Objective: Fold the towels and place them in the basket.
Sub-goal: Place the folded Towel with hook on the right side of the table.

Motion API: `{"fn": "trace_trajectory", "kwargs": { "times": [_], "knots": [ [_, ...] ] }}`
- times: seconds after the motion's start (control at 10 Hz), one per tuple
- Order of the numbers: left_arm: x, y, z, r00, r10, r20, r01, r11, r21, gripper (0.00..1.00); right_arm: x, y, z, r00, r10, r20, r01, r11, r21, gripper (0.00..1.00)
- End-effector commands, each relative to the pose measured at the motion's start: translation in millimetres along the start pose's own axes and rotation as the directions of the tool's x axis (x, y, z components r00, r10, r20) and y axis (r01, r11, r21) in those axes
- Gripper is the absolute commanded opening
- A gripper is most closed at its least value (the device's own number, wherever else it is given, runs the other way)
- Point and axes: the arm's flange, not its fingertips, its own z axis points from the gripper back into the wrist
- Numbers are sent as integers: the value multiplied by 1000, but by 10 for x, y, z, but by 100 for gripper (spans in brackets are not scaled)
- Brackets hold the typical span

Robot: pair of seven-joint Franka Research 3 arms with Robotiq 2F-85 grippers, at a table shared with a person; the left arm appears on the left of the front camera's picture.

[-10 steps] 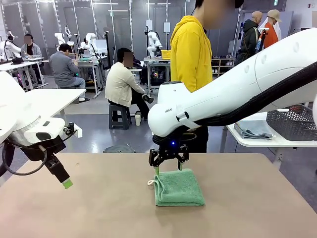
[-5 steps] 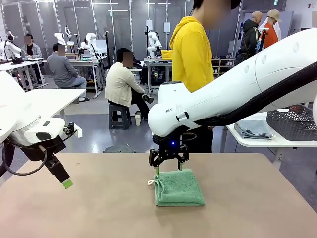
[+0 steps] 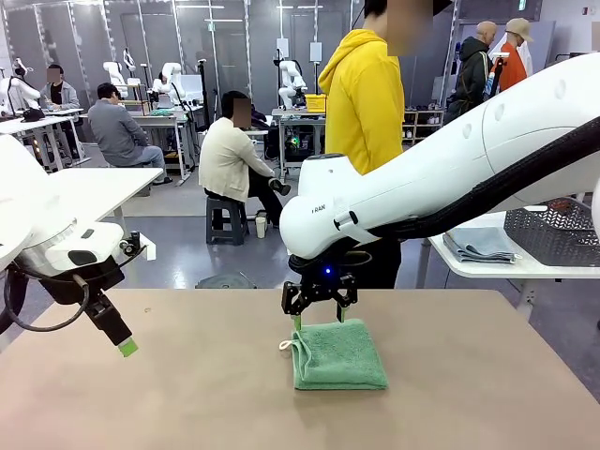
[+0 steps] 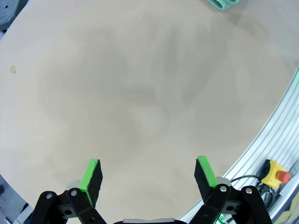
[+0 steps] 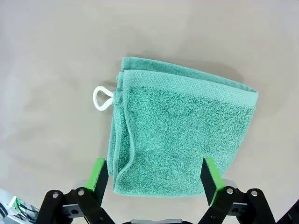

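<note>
Hovering with the right hand [image 3: 319, 321] at the far edge of the green towel [image 3: 337, 354], released, with nothing gripped. Seen from its own wrist as a hand [image 5: 154, 172] at one end of the towel [image 5: 177, 135], with green pads [image 5: 99, 173] spread wide, one just off the left side, the other over the towel; cannot tell whether the tips touch the cloth.

Lying flat near the middle of the tan counter [image 3: 187, 394], folded into a thick squarish pad, with stacked layers showing along one side and a thin white loop [image 5: 102, 99] poking out from a corner onto the bare surface.

Holding the left hand [image 3: 127, 347] low over the counter's left side, tilted downward, well apart from the towel. Released as well, that left hand [image 4: 147, 179], with a wide gap between its pads and bare counter [image 4: 140, 93] beyond. Showing a sliver of the green towel [image 4: 224, 3] at the top edge of the left wrist view, and a yellow box with a red button [image 4: 275, 173] past the counter's ribbed metal rail [image 4: 280, 121].

Standing at the far side, a person in a yellow hooded top [image 3: 361, 103].

Sitting off to the right on a separate white table [image 3: 497, 269], the dark grey mesh basket [image 3: 553, 234], partly behind the right arm, well apart from the towel, with folded grey-blue cloth [image 3: 480, 244] just beside it.
</note>
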Motion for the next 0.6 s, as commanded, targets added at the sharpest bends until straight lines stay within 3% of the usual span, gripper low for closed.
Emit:
{"fn": "trace_trajectory", "kwargs": {
  "times": [0.0,0.2,0.5],
  "knots": [
    [41,14,-1,1000,15,-4,-15,1000,12,100,-237,-91,301,999,29,16,-30,998,56,100],
    [41,14,-1,1000,15,-4,-15,1000,12,100,-591,-355,598,998,10,65,-18,992,122,100],
    [41,14,-1,1000,15,-4,-15,1000,12,100,-864,-984,783,993,-71,98,40,956,289,100]
  ]
}}
